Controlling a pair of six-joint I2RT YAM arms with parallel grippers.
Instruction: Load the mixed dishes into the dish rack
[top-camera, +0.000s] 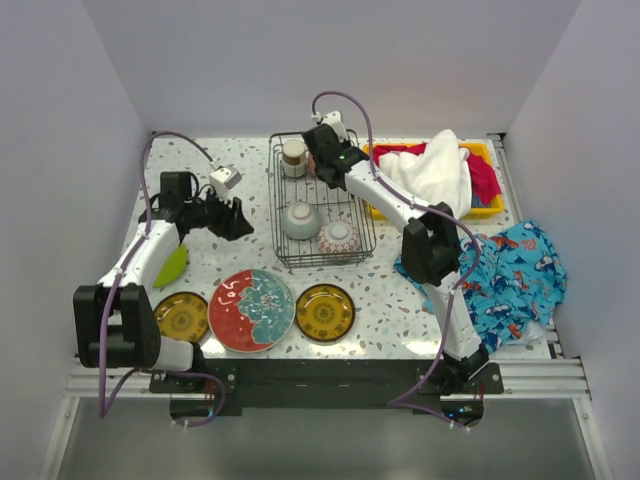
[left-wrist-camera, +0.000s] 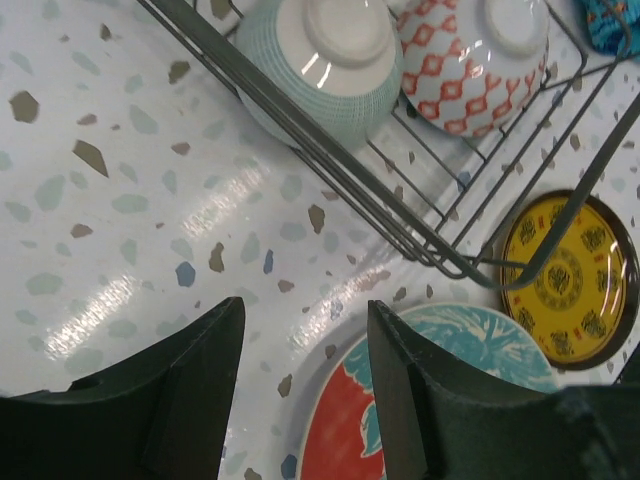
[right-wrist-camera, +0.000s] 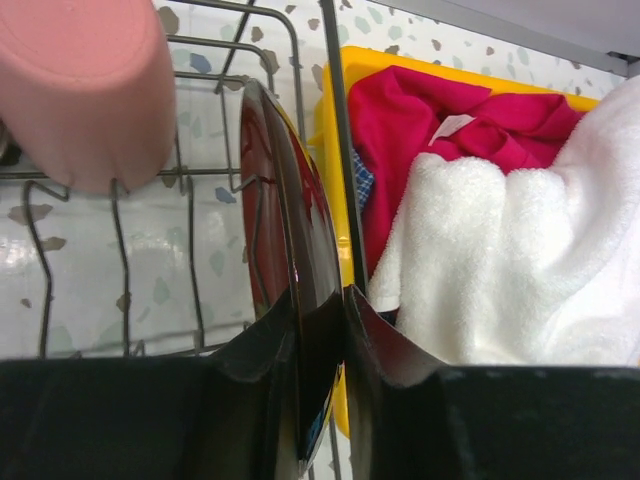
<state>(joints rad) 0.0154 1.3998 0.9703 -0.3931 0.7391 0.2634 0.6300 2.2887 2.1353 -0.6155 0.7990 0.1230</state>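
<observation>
The dark wire dish rack (top-camera: 352, 250) stands at the table's middle. In it are a pale green bowl (top-camera: 300, 220), a patterned bowl (top-camera: 338, 237) and a cup (top-camera: 293, 157). My right gripper (top-camera: 320, 155) is at the rack's far end. In the right wrist view it (right-wrist-camera: 318, 300) is shut on a dark red plate (right-wrist-camera: 280, 200), held on edge inside the rack beside a pink cup (right-wrist-camera: 85, 90). My left gripper (left-wrist-camera: 305, 330) is open and empty, above the table left of the rack, behind the red and teal plate (top-camera: 251, 309).
Two amber plates (top-camera: 181, 316) (top-camera: 325, 312) flank the red plate near the front edge. A lime-green plate (top-camera: 172, 265) lies partly under my left arm. A yellow bin (top-camera: 485, 210) with a white towel (top-camera: 435, 170) sits right of the rack. A blue fish-print cloth (top-camera: 510, 275) lies at the right.
</observation>
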